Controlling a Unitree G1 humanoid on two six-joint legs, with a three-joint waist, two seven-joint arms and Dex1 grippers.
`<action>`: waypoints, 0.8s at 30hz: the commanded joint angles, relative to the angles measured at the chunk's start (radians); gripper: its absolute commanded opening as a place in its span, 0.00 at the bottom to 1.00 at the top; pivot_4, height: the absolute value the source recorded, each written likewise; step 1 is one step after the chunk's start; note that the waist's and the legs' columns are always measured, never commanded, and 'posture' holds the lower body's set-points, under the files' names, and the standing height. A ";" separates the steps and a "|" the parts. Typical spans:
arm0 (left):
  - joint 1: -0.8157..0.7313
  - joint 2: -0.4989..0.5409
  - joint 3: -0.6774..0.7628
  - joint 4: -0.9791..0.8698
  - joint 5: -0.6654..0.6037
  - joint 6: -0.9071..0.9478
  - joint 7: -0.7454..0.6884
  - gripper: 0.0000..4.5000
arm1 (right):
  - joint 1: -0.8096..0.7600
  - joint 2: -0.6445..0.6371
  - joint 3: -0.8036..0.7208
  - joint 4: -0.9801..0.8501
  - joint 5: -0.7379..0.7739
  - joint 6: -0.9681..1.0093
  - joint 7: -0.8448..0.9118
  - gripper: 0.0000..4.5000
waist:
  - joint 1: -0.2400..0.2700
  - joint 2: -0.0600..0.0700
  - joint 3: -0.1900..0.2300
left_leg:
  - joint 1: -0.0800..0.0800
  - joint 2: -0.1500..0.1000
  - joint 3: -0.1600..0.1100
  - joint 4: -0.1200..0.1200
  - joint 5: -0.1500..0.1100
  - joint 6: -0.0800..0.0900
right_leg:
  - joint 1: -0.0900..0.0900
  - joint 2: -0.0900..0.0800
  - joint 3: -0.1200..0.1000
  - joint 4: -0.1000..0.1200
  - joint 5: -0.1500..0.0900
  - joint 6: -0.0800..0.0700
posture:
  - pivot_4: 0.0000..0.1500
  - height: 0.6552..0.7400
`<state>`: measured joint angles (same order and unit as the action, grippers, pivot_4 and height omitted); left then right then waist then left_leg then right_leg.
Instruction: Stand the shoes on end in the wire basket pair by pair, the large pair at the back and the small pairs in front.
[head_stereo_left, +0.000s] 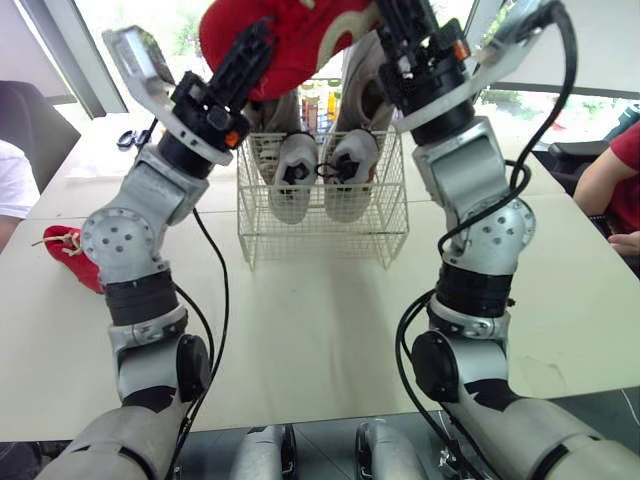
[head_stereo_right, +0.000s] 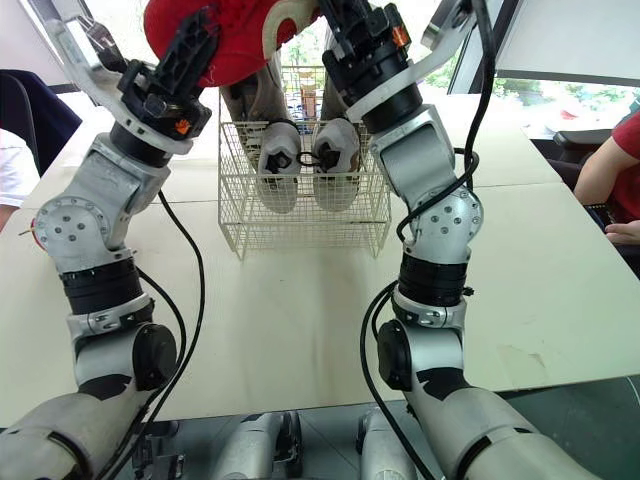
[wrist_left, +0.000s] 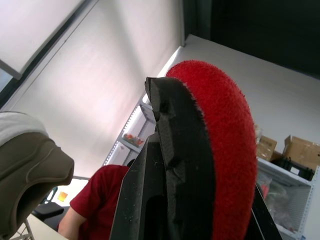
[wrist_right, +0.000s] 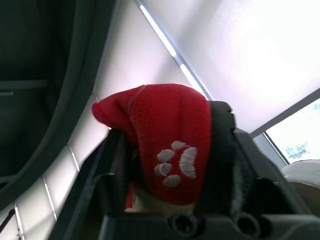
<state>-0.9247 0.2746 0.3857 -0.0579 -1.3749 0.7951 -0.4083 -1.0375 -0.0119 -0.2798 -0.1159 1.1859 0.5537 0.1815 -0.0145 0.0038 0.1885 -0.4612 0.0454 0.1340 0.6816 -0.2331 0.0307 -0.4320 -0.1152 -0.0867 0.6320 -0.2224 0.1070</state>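
A small red shoe (head_stereo_left: 290, 40) with a white paw print (wrist_right: 175, 167) is held up high over the wire basket (head_stereo_left: 320, 245). My left gripper (head_stereo_left: 255, 45) is shut on its one end, with a black finger (wrist_left: 170, 165) pressed against the red fabric (wrist_left: 225, 150). My right gripper (head_stereo_left: 395, 25) is closing on the other end. Two large grey-and-white shoes (head_stereo_left: 293, 175) (head_stereo_left: 350, 170) stand on end side by side at the back of the basket. A second red shoe (head_stereo_left: 72, 250) lies on the table beside my left elbow.
The basket stands mid-table, its front part holding a pair of small grey-and-white shoes. A small black object (head_stereo_left: 130, 138) lies at the far left. A person in red (head_stereo_left: 610, 180) sits at the right edge, another person (head_stereo_left: 10, 190) at the left edge.
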 joint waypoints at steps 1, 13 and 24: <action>0.022 0.022 -0.022 -0.028 0.021 -0.001 -0.007 0.18 | -0.042 -0.005 0.012 -0.053 0.022 -0.017 0.027 0.31 | 0.000 0.000 0.000 | 0.000 0.000 0.000 0.000 0.000 0.000 | 0.000 0.000 0.000 0.000 0.000 0.000 | 1.00 0.94; 0.323 0.229 -0.075 -0.401 0.124 0.071 0.171 0.70 | -0.117 -0.489 -0.007 0.132 -0.100 0.073 0.479 0.31 | 0.001 0.000 0.000 | 0.000 0.001 -0.001 -0.001 -0.001 0.002 | 0.000 -0.001 0.000 -0.002 0.000 0.000 | 1.00 0.94; 0.630 0.296 -0.057 -0.654 0.079 0.055 0.397 0.70 | -0.082 -0.718 0.277 0.375 -0.564 -0.201 1.077 0.31 | 0.000 0.000 0.000 | 0.001 0.002 0.000 -0.002 -0.001 0.001 | -0.002 -0.001 0.001 -0.002 0.000 -0.001 | 1.00 0.94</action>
<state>-0.3133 0.5761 0.3265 -0.6740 -1.2685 0.8759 -0.0349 -1.1023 -0.7285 0.0111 0.2553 0.6549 0.4065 1.2317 -0.0145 0.0039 0.1888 -0.4606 0.0476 0.1341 0.6801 -0.2343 0.0318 -0.4336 -0.1163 -0.0857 0.6299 -0.2225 0.1061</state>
